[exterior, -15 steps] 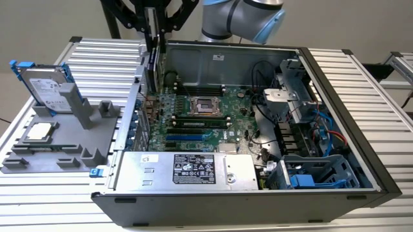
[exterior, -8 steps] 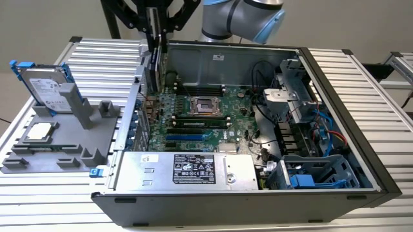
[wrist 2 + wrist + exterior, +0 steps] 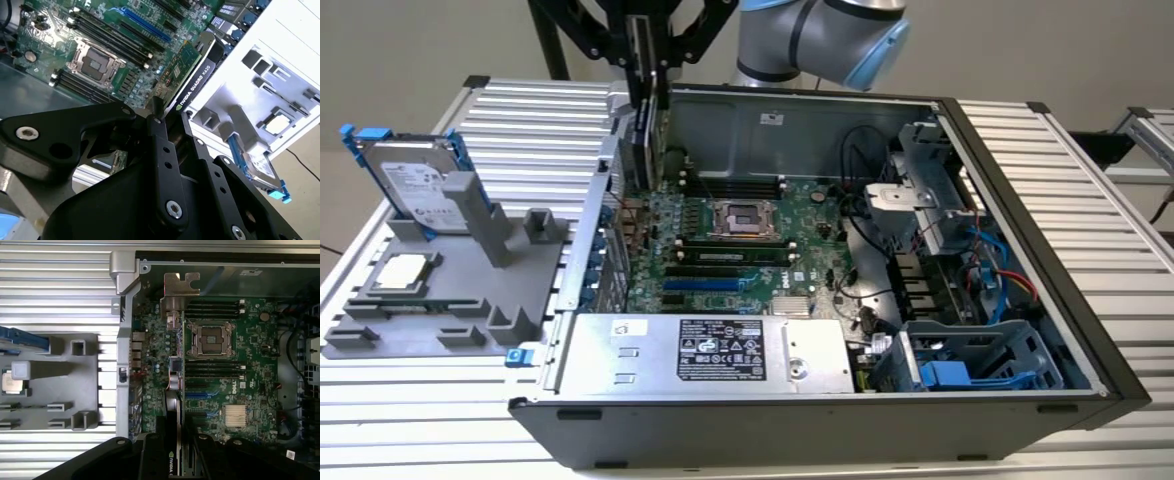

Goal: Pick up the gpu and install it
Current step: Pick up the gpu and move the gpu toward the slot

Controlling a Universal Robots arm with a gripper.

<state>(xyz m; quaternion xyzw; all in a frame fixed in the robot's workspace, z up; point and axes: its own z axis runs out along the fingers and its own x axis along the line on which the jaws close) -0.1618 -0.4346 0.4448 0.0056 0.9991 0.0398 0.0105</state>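
Open case [image 3: 787, 430], motherboard [image 3: 720, 250] exposed. We see the gpu [image 3: 192, 80] lifted, held edge-down over the board near the case's rear wall, not yet seated in a slot. Tool [image 3: 171, 114] is clamped on the gpu's upper edge. Pick-up done; install is left, we judge.

gpu [image 3: 642, 140] in tool [image 3: 647, 75] above motherboard [image 3: 720, 265] inside case [image 3: 761, 430], hard drive [image 3: 411, 185] outside on exterior view's left

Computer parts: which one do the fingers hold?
The flat green gpu card with black cooler; the silver hard drive and square silver chip sit on the grey holder.
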